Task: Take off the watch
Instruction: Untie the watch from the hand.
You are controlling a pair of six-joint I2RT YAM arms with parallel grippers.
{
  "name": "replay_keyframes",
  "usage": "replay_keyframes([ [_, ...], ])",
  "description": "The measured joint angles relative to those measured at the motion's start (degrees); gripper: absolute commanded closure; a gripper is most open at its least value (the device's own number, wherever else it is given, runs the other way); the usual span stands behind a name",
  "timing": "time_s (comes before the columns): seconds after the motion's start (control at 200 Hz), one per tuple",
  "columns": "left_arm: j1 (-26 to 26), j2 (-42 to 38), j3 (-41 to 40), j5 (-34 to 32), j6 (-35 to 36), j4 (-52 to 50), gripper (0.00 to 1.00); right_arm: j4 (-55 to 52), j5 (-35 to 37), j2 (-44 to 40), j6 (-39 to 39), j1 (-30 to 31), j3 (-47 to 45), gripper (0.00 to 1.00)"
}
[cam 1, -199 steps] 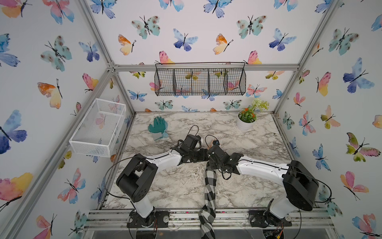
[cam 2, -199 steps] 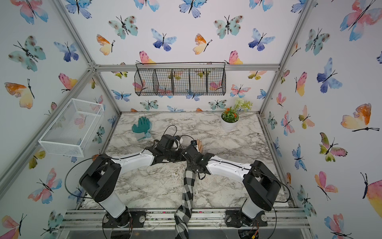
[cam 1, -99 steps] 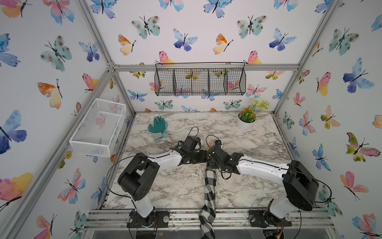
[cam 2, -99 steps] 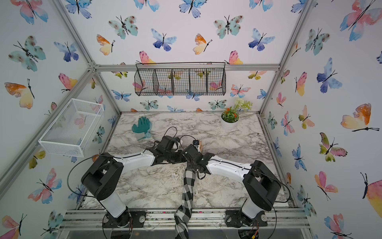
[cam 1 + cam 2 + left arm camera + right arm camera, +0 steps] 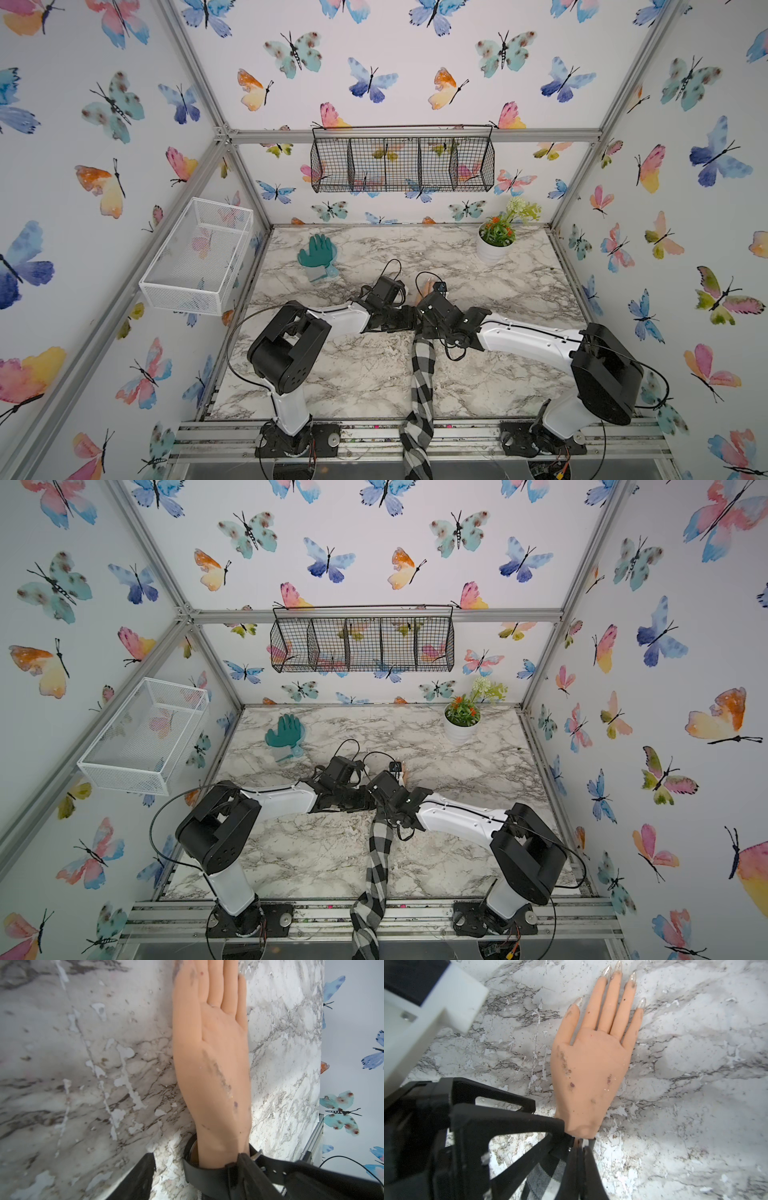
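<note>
Both arms are in tight at the middle of the worktop (image 5: 519, 299), meeting over the wrist of the mannequin hand (image 5: 591, 1068). That hand lies flat, back up, long nails pointing to the far side. And there's the watch (image 5: 199, 1167): its black strap is wrapped round that wrist, between the hand and the checked sleeve (image 5: 422, 374) that trails to the near edge and hangs over it. The silvery buckle (image 5: 256, 1154) is on show, with the holed strap end poking out past it. The dial is hidden.

The left gripper (image 5: 196, 1159) reaches in from the left, its fingers (image 5: 508, 1124) well apart. One lies against the strap on top of the wrist, and its partner sits just beside the wrist with a strip of marble showing between, so it isn't closed on anything. The right gripper (image 5: 579, 1147), in from the right, has its fingers (image 5: 588, 1167) pressed flat together, tips right at the strap where hand meets sleeve. Whether they nip the strap end, I can't tell.

Around the edges are a green glove (image 5: 318, 253) at the far left and a potted plant (image 5: 490, 251) at the far right. A white mesh basket (image 5: 178, 293) hangs on the left wall, a black wire basket (image 5: 403, 166) on the far wall.
</note>
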Motion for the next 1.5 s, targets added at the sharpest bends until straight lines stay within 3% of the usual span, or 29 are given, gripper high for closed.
replay_keyframes([
  [0.29,-0.68,0.52,0.00,0.37,0.11,1.75,0.41,3.23,-2.54,-3.52,2.62,-2.91,-6.82,0.98],
  [0.706,-0.68,1.55,0.00,1.07,0.42,2.82,0.40,12.39,-7.87,-0.66,4.50,-3.85,-11.32,0.98],
  [0.831,-0.20,1.60,0.00,0.83,0.52,2.71,0.37,15.89,-9.44,-0.72,4.33,-4.13,-12.37,0.98],
  [1.086,0.02,0.02,-0.02,-2.03,1.60,-0.26,0.21,22.88,-12.63,-1.79,4.31,-4.63,-15.85,0.98],
  [1.501,-1.25,-3.06,2.80,-5.33,3.56,-7.91,0.21,28.70,-17.27,-1.81,4.35,-4.31,-17.77,0.98],
])
